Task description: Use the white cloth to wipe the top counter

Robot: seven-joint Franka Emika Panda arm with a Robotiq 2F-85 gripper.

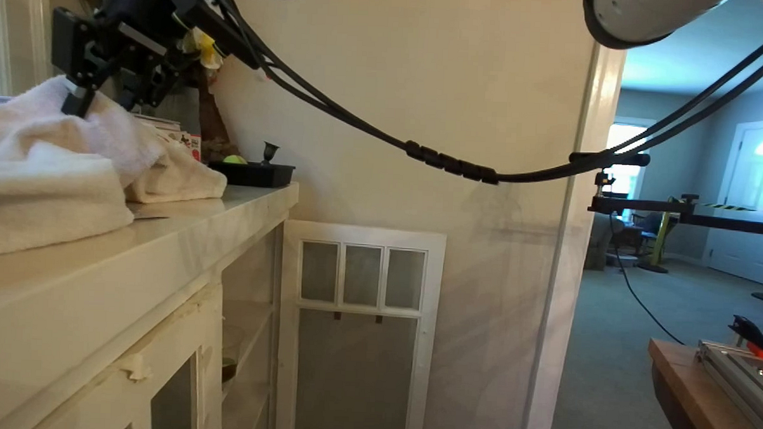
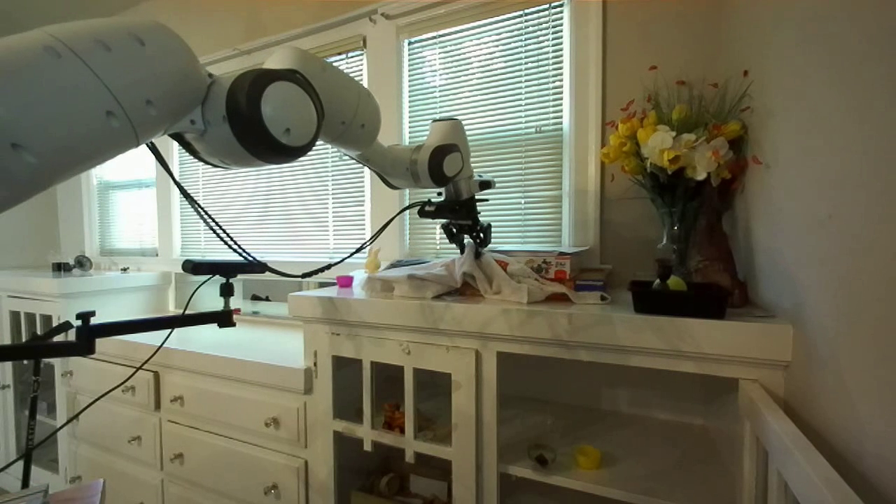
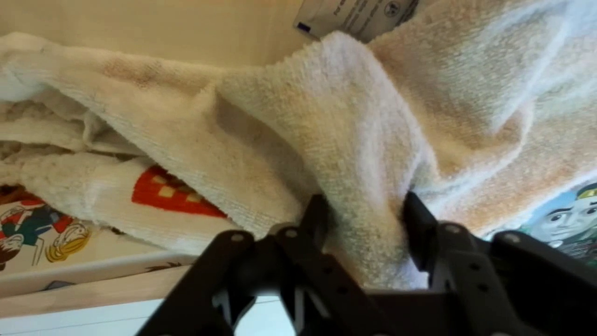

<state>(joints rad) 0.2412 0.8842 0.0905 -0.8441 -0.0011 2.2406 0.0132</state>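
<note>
The white cloth (image 2: 420, 276) lies crumpled over the top counter (image 2: 392, 311) and partly over boxes on it. In an exterior view the cloth (image 1: 46, 184) is heaped near the counter's front edge. My gripper (image 2: 472, 246) points down at the cloth's raised peak. In the wrist view the gripper's fingers (image 3: 366, 205) are partly closed, one on each side of a thick fold of the cloth (image 3: 364, 140) that fills the gap between them. The fold is drawn up between the fingers, while the rest of the cloth spreads below. Much of the counter surface under the cloth is hidden.
A box (image 2: 553, 266) stands behind the cloth. A black tray (image 2: 679, 301) and a flower vase (image 2: 675, 217) stand near the side wall. A pink cup (image 2: 344, 281) and a yellow figure (image 2: 372, 260) are at the counter's opposite end. A packet (image 3: 354, 18) lies beside the cloth.
</note>
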